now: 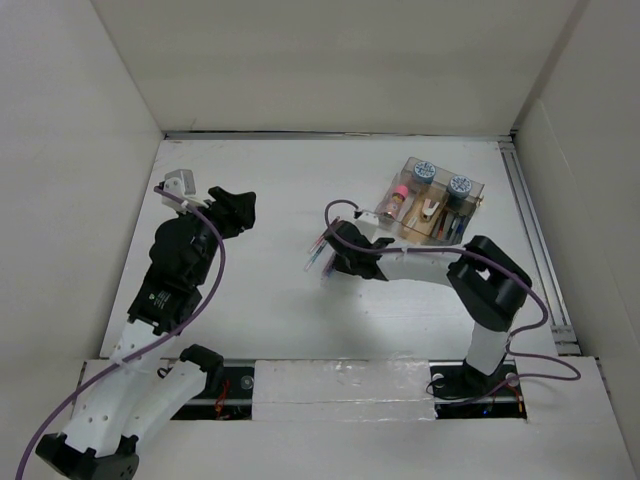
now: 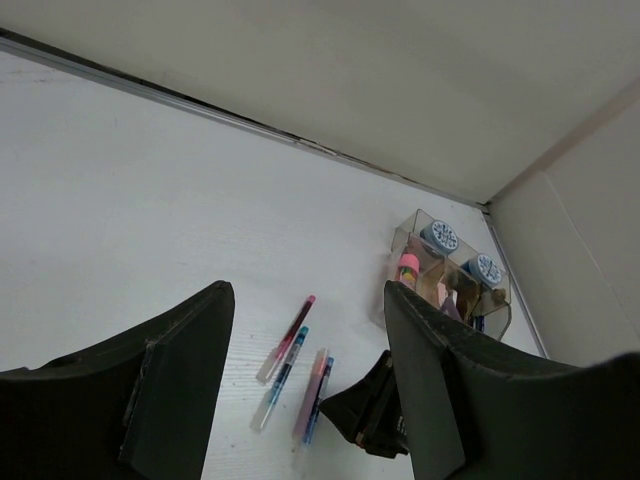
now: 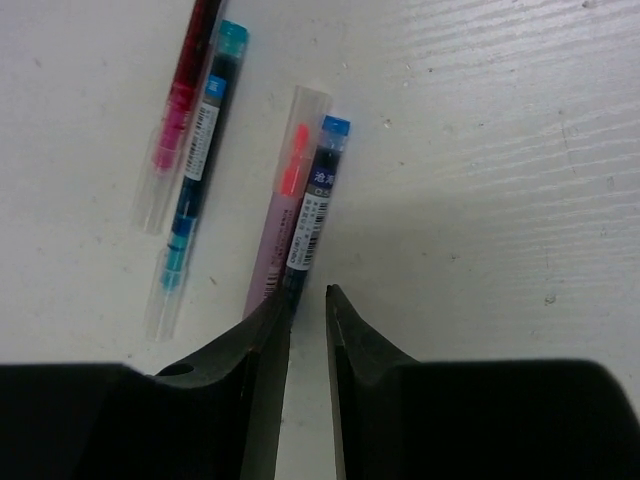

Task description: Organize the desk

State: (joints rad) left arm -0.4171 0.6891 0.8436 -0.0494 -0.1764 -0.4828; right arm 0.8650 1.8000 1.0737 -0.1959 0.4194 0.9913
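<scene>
Pickup step, I judge: four pens (image 3: 200, 140) lie loose on the bench (image 1: 250, 290) under my right arm. My right end effector (image 3: 308, 297) is slightly apart, empty, tips at the blue pen (image 3: 315, 200); left end effector (image 2: 305, 295) wide apart, empty. Next needs pushing the pens together on the bench.

A: How is the light?
B: Bright, even, from above. The white desk (image 1: 280, 180) carries only soft shadows beside the arms.
A: Any blur?
B: The overhead view is crisp. In the right wrist view the 4 pens (image 3: 310, 200) are sharp; the right gripper (image 3: 308, 292), close to the lens, is dark and soft-edged.
</scene>
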